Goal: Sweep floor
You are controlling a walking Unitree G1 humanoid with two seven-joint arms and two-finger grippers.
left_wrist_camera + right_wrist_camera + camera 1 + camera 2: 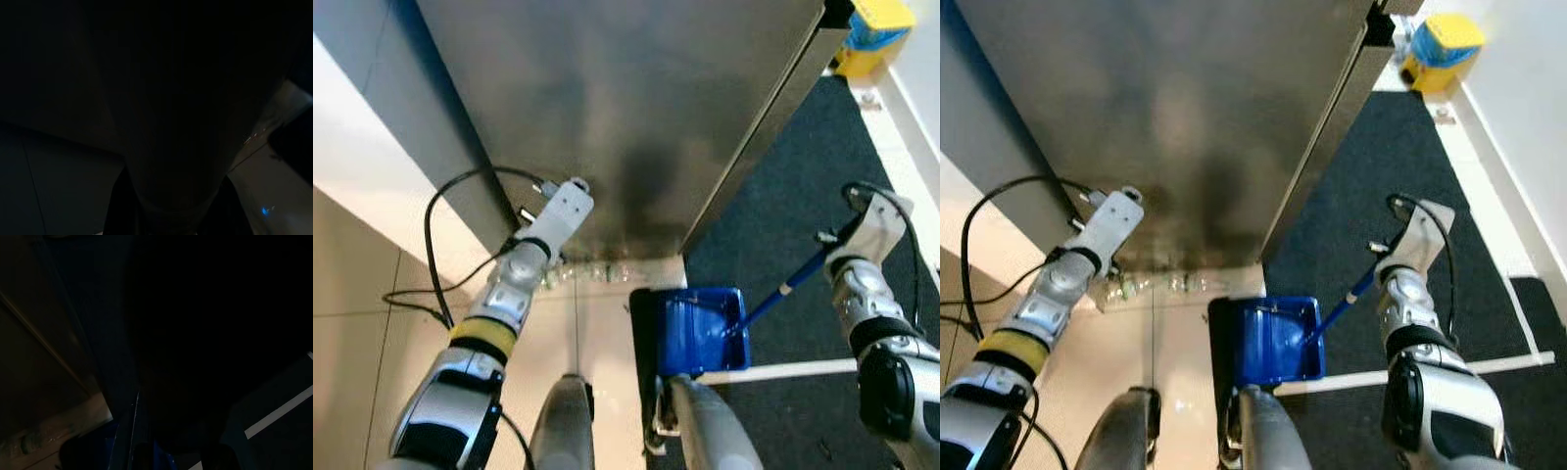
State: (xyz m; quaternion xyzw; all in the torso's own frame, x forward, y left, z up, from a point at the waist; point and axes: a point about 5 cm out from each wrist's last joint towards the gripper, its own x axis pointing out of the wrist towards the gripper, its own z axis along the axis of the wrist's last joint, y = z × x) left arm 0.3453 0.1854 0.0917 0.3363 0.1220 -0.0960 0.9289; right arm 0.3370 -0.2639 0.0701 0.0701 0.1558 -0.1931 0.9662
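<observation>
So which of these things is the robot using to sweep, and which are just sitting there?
For the sweeping:
- blue dustpan on the floor by the robot's feet
- its blue handle, running up to the right gripper
- litter along the foot of the steel cabinet

Just sitting there:
- steel cabinet
- yellow and blue container
- dark mat
- white line on the mat

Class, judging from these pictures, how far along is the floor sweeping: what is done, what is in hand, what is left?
Done: the blue dustpan is set on the floor by the steel cabinet.
In hand: the right end effector is at its blue handle.
Left: clear litter lies along the cabinet base near the left end effector; the pan looks empty.
</observation>
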